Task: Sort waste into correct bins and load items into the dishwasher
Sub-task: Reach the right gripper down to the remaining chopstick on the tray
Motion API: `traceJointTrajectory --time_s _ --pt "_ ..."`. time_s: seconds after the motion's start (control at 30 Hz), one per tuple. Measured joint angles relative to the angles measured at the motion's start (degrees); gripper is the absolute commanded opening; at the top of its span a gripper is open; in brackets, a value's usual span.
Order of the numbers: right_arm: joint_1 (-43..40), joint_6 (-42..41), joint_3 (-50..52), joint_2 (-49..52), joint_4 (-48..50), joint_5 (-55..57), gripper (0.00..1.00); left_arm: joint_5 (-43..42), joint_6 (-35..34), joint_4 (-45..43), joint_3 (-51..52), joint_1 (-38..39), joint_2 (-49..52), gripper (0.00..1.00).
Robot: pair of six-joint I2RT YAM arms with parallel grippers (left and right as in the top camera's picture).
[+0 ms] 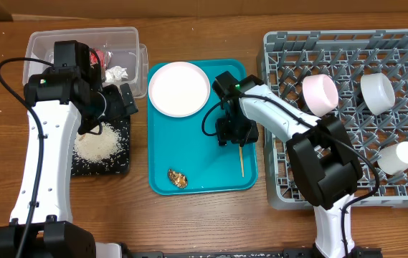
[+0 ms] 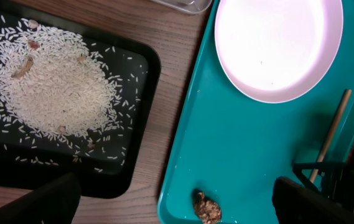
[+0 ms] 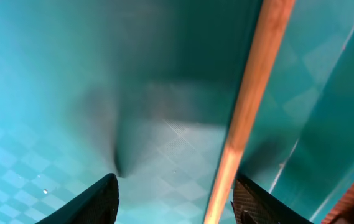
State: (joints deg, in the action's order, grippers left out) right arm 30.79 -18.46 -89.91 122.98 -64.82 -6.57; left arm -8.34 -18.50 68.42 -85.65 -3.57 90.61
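A thin wooden chopstick [image 1: 242,161] [image 3: 251,106] lies on the teal tray [image 1: 196,154]. My right gripper [image 1: 232,136] [image 3: 173,205] is open and low over it, with the stick inside the jaws close to the right finger [image 3: 264,202]. The white plate [image 1: 180,88] [image 2: 276,43] and a brown food scrap [image 1: 178,178] [image 2: 206,208] also rest on that tray. My left gripper [image 1: 121,100] [image 2: 173,205] hangs wide open and empty above the black tray [image 1: 121,161] [image 2: 133,56] of rice [image 1: 100,143]. The clear tub [image 1: 46,39] holds a red wrapper [image 1: 103,56] and a white tissue [image 1: 116,73].
The grey dish rack [image 1: 282,179] stands at the right, carrying two small bowls [image 1: 320,93] [image 1: 378,93] and a white cup [image 1: 399,158]. A strip of bare wood [image 2: 164,118] separates the black tray from the teal tray.
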Motion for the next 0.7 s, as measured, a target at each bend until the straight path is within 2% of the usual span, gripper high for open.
traceJointTrajectory --time_s 0.13,0.33,0.7 --pt "0.0 -1.3 0.0 0.1 -0.2 0.0 0.59 0.0 0.0 0.0 0.0 0.1 0.0 1.0" --pt "0.0 -2.3 0.0 0.1 -0.3 0.0 0.52 0.0 0.0 0.0 0.0 0.1 0.0 1.0" --pt "0.0 -2.5 0.0 0.1 -0.5 0.0 0.5 0.0 0.0 0.0 0.0 0.1 0.0 1.0"
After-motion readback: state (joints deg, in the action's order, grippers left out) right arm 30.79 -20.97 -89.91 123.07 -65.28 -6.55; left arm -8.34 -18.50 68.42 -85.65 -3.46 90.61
